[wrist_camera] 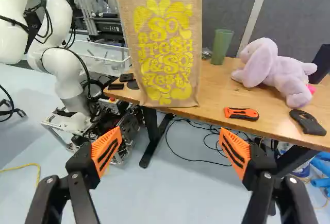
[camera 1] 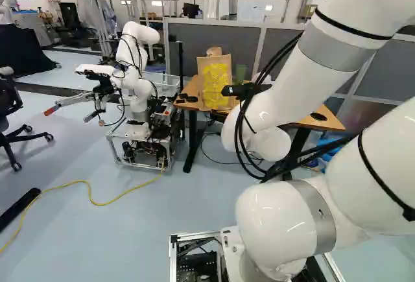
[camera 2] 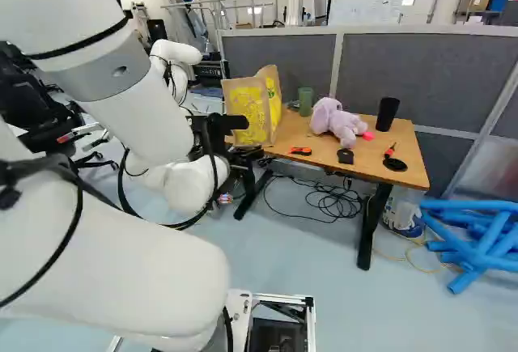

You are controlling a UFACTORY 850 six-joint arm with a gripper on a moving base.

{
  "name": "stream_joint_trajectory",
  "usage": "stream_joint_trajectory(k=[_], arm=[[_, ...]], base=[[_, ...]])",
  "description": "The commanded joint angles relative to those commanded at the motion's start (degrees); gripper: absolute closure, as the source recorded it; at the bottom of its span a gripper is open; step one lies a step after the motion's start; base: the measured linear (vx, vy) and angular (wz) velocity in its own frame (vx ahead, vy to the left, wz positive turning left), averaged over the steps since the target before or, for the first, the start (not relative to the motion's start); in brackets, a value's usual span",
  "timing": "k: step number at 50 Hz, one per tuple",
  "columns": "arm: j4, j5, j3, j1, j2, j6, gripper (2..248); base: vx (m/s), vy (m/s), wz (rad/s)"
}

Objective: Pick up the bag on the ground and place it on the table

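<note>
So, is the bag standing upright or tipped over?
Upright: the bag stands tall at the near edge of the table, its yellow lettering right way up.

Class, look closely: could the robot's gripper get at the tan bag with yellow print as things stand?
Probably yes. The gripper is open, and the bag stands upright ahead of it at the table's edge, with nothing visible between. Whether its broad face fits between the fingers, I can't tell.

In the left base view, the arm (camera 1: 347,45) is hiding the purple plush toy (camera 2: 336,120) and much of the worktop (camera 1: 332,122). In the wrist view, the black cup (wrist_camera: 323,62) is cut off.
</note>
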Motion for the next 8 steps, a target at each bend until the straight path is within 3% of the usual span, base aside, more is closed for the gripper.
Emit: stream_joint_trajectory(k=[8], arm=[[0.0,0.0,0.0,0.0,0.0,0.0,3]], base=[[0.0,0.0,0.0]])
